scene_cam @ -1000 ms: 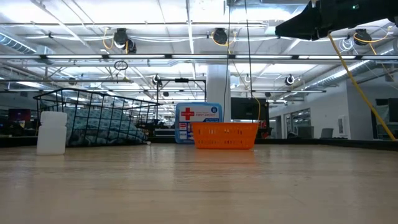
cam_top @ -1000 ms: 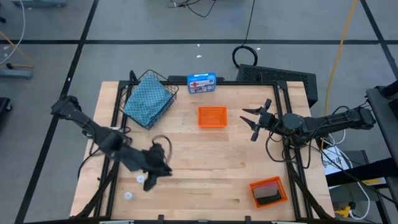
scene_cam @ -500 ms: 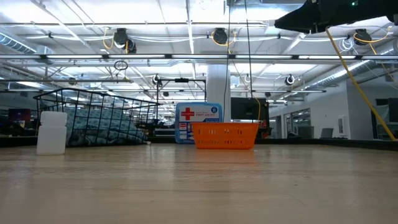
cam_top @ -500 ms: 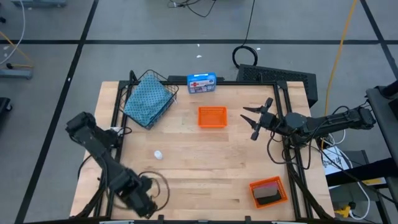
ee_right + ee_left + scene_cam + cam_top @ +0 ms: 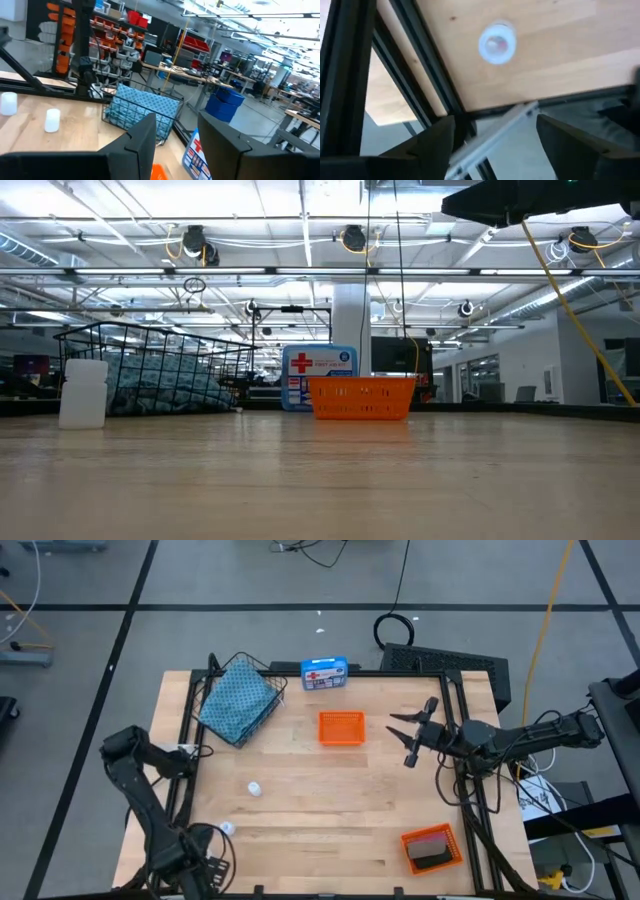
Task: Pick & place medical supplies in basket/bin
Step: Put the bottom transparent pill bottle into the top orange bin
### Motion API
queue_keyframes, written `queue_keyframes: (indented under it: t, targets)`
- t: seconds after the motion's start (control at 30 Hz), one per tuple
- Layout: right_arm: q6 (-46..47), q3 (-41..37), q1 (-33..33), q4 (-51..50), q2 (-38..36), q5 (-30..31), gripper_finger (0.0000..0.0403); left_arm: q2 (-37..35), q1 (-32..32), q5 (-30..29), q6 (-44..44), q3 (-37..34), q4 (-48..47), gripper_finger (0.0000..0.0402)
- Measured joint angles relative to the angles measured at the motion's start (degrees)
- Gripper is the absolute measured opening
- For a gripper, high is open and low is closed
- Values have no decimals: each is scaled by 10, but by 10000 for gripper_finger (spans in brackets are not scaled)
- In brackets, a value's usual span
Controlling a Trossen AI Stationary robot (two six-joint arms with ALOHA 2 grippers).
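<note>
Medical supplies: the folded teal cloth [image 5: 238,702] lies inside the wire basket [image 5: 270,690], which stands at the far-left corner of the worktop [image 5: 320,810]. Two white vials are visible outside the basket: one [image 5: 256,788] on open worktop nearer the front edge than the basket, another [image 5: 226,828] closer still to the front-left corner. The left claw [image 5: 205,875] hangs over the front-left edge of the worktop, well apart from the basket; its fingers stand apart and hold nothing, and the second vial lies just beyond them, untouched. The right claw [image 5: 408,735] hovers well to the basket's right, past the orange tray [image 5: 341,728], fingers parted, empty. A second orange tray [image 5: 432,847] sits at the front-right corner, holding dark and pink items.
</note>
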Motion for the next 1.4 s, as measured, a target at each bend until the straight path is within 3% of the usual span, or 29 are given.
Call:
queue_keyframes:
  t: [0.2,0.3,0.43,0.7,0.97,1.13,1.23,1.4]
  targets:
    - [4,0,0,2,0,-13,134,0,-6,-51,5,-67,82,307]
    - [4,0,0,2,0,-13,134,0,-6,-46,11,-96,117,308]
    - [3,0,0,2,0,-13,134,0,-7,-51,1,-128,117,308]
    - [3,0,0,2,0,-13,134,0,-8,-116,18,-154,130,308]
    - [2,0,0,3,0,-13,134,0,-13,-102,13,-211,225,308]
    - [3,0,0,6,0,-13,134,0,-13,-109,14,-230,238,307]
    - [4,0,0,6,0,-13,134,0,-13,-130,18,-231,241,294]
    - [4,0,0,6,0,-13,134,0,-13,-127,44,-231,267,226]
